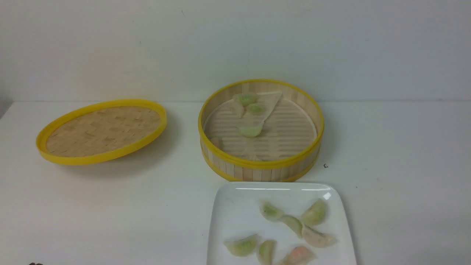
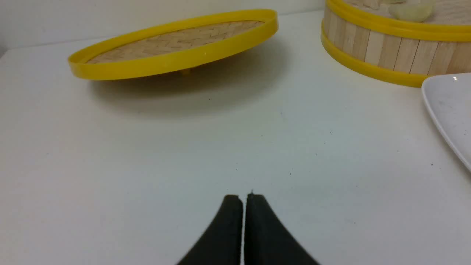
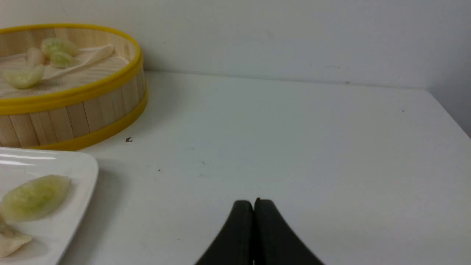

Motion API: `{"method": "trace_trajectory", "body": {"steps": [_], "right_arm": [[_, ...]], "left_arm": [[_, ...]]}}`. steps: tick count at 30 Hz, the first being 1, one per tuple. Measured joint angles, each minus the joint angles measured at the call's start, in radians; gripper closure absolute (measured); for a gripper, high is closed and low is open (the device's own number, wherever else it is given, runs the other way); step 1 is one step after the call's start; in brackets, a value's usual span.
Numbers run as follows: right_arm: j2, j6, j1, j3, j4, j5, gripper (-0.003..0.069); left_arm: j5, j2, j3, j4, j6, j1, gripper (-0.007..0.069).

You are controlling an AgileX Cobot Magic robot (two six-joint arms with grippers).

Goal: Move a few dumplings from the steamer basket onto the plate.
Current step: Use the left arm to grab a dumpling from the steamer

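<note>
Left tool [image 2: 243, 197] and right tool [image 3: 254, 201] were each pinched together, empty, over the tabletop [image 2: 147, 154], well apart from the plate [image 1: 235, 206] of dumplings [image 1: 314, 213] and steamer basket [image 1: 257, 170].

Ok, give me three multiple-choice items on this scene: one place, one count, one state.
1. Where is the flat woven yellow-rimmed lid relative to the round bamboo steamer basket?
A) on top of it
B) on the table, to its left
C) inside it

2. How many small crescent dumplings lie on the glossy white square plate?
A) two
B) seven
C) twelve

3. How are the left gripper and right gripper?
A) both shut, empty
B) both wide open
C) each holding a dumpling

Answers: 1B, it lies apart, leftward; 2B, the front view shows seven; 3A, the wrist views show fingers together, nothing between.
</note>
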Motion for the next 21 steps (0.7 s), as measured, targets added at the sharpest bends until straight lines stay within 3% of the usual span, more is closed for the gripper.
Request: {"method": "trace_trajectory", "body": {"steps": [21], "right_arm": [[0.0, 0.0, 0.0, 0.0, 0.0, 0.0, 0.0674]], "left_arm": [[-0.057, 0.0, 0.003, -0.001, -0.03, 0.0, 0.0631]]}}
